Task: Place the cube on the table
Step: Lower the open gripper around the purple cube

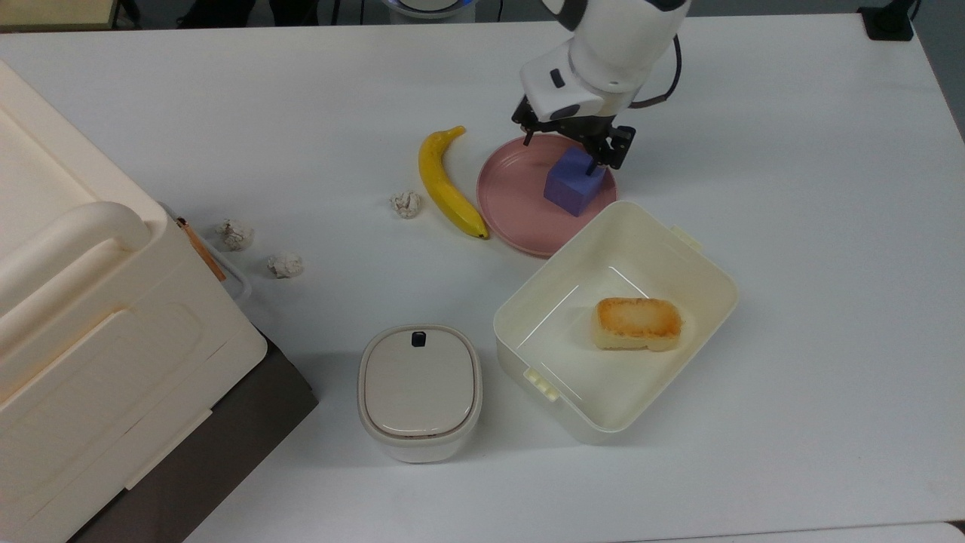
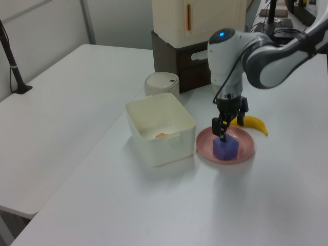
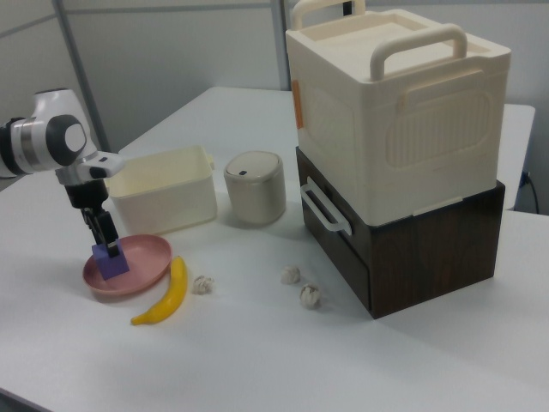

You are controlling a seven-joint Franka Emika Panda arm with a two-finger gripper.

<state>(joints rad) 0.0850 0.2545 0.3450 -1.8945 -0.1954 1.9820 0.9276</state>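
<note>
Containers first, in the top view: the cream open bin [image 1: 705, 265] holds one toasted bread block [image 1: 638, 323], the pink plate [image 1: 513, 197] carries the cube [image 1: 571, 187], and the small lidded pot [image 1: 419, 391] stands closed beside the bin on the top view's left. The plate's rim lies just beside the bin's corner, and a banana [image 1: 447, 183] lies near the plate's other side on the table [image 1: 814, 226]. The cube has no long axis; one corner points toward the bin. The gripper [image 1: 577, 147] hangs over it with fingers spread, one black fingertip over its top and the other over the plate's rim toward the banana.

From the left view, the cube [image 2: 226, 148] sits flat on the plate [image 2: 245, 154], and the gripper [image 2: 225, 134] has one fingertip over its top and the other behind it near the banana, jaws apart.

From the right view, the cube [image 3: 109, 262] rests on the plate [image 3: 144, 273] in front of the bin [image 3: 167, 196], with the gripper [image 3: 105, 245] down at its upper face. Three crumpled paper balls [image 3: 291, 275] lie on the table near the stacked boxes [image 3: 399, 154].
</note>
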